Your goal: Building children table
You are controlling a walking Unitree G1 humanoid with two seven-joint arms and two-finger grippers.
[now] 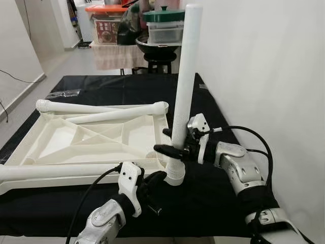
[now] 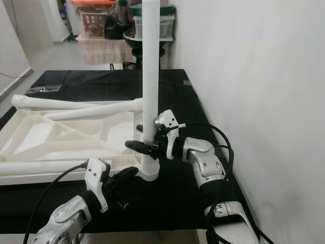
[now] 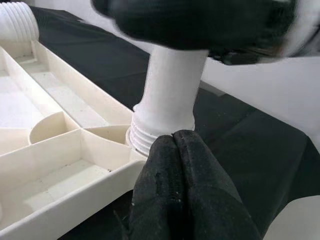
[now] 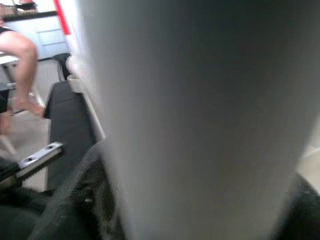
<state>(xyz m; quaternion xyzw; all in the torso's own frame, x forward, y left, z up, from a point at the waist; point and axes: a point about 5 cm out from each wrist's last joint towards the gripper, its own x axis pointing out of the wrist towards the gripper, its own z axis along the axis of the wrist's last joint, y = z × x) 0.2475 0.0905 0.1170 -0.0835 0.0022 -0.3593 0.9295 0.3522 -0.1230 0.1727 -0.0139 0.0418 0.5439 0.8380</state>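
Left eye view: nearest the camera, the left pincer (image 1: 158, 179) reaches in from the lower left, its black fingers (image 3: 182, 165) pressed together with nothing between them, their tips against the ribbed foot of the upright leg (image 1: 185, 76). That white leg stands straight up in the near right corner of the tabletop (image 1: 56, 140), its threaded collar seated in the corner socket. In the left wrist view the collar's ridges sit just past the closed fingertips, with the tabletop's ribbed compartments beside it.

Just beyond and to the right, the right pincer (image 1: 167, 141) comes in from the right side and clamps the leg low on its shaft, one black finger in front of the leg and one behind it. The right wrist view is mostly the blurred pale shaft, very close.

The cream tabletop lies upside down on the black cloth (image 1: 223, 193), its ribs facing up. A second leg (image 1: 51, 171) lies along its near edge, on the left. Two more legs (image 1: 101, 111) rest across its far edge, their ends meeting near the far right corner.

Farther off, beyond the cloth, stand storage boxes (image 1: 163, 28) with coloured lids and a dark stool (image 1: 157, 56).
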